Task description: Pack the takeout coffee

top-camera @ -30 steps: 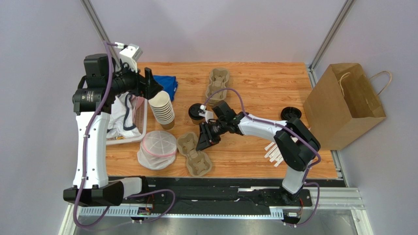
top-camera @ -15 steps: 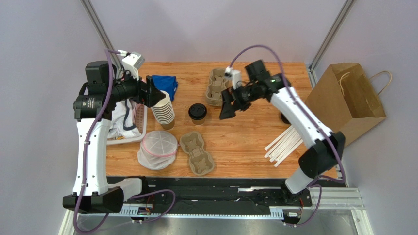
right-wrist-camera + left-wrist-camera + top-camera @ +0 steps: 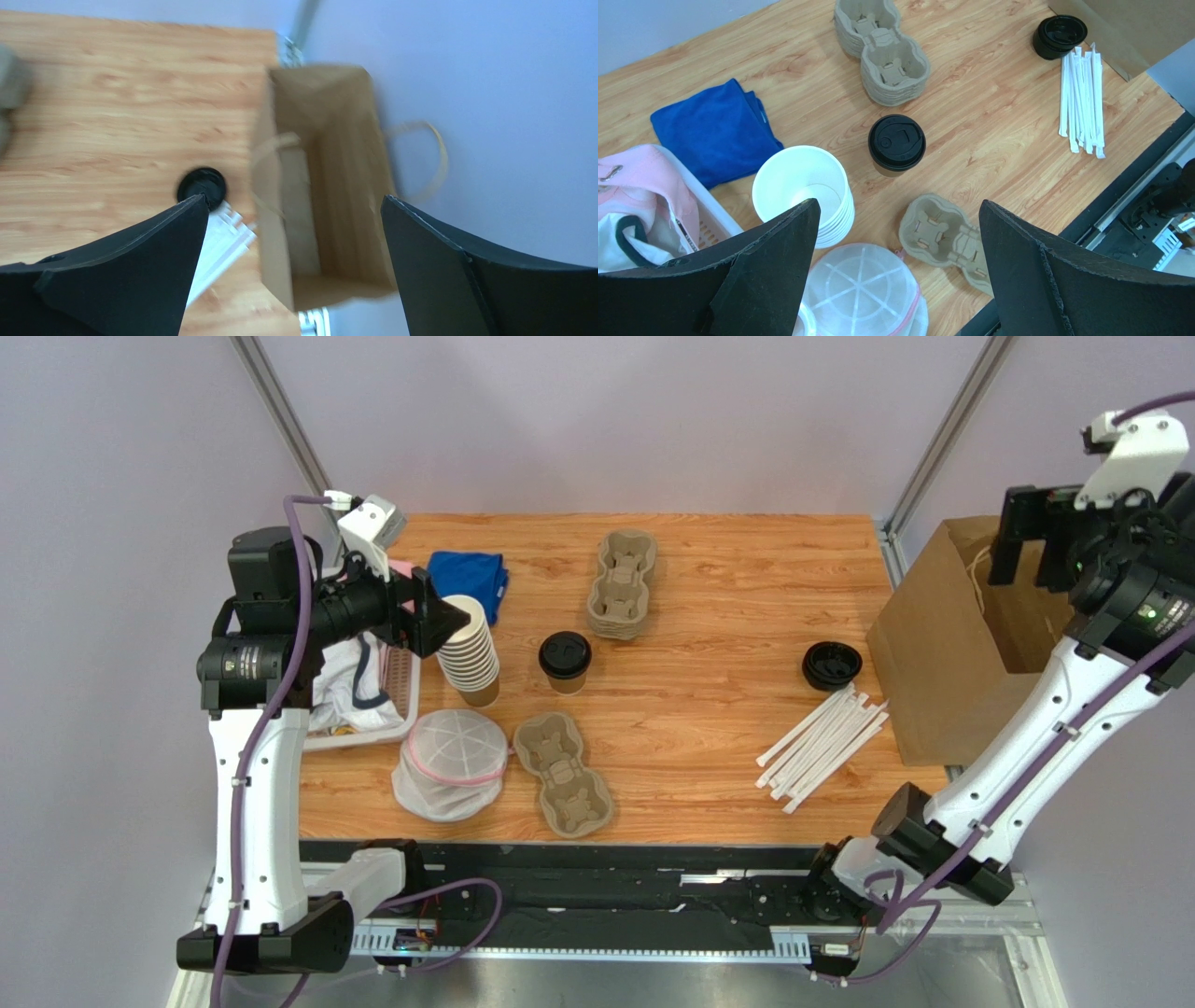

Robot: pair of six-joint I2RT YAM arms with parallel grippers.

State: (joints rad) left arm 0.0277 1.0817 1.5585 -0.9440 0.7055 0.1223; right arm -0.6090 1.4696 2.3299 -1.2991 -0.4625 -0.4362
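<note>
Right gripper point(image 3: 293, 199) first: we saw its fingers spread wide with nothing between them, hanging straight above the open mouth of the paper bag point(image 3: 330, 189). A second before, it had been low at mid-table, just beside the takeout coffee point(image 3: 565, 658). Half a second before, it was lifted near the far carrier tray point(image 3: 623, 585). By now it had swung right out to the table's edge, high over the bag, and it brought nothing along. Below it and off to its left lay the loose black lid point(image 3: 202, 185) and the straws point(image 3: 821, 745), both unmoved.

Left gripper point(image 3: 896, 210): also spread and empty, above the cup stack point(image 3: 802, 192), and it had hardly shifted across the three overhead frames. The near carrier tray point(image 3: 948, 238) lay off toward the table's front edge. The coffee stood a little ahead of its fingertips and lower down, upright with its lid on, on bare wood. The far tray sat beyond that.

The coffee had not moved at all. It stood well apart from the right gripper and the bag, and no finger touched it. We judged packing as not started. The right arm's swing to the bag delivered nothing, and we could not tell whether it was a look inside or a retreat. The cup still needed a grasp and a carry across to the bag.
</note>
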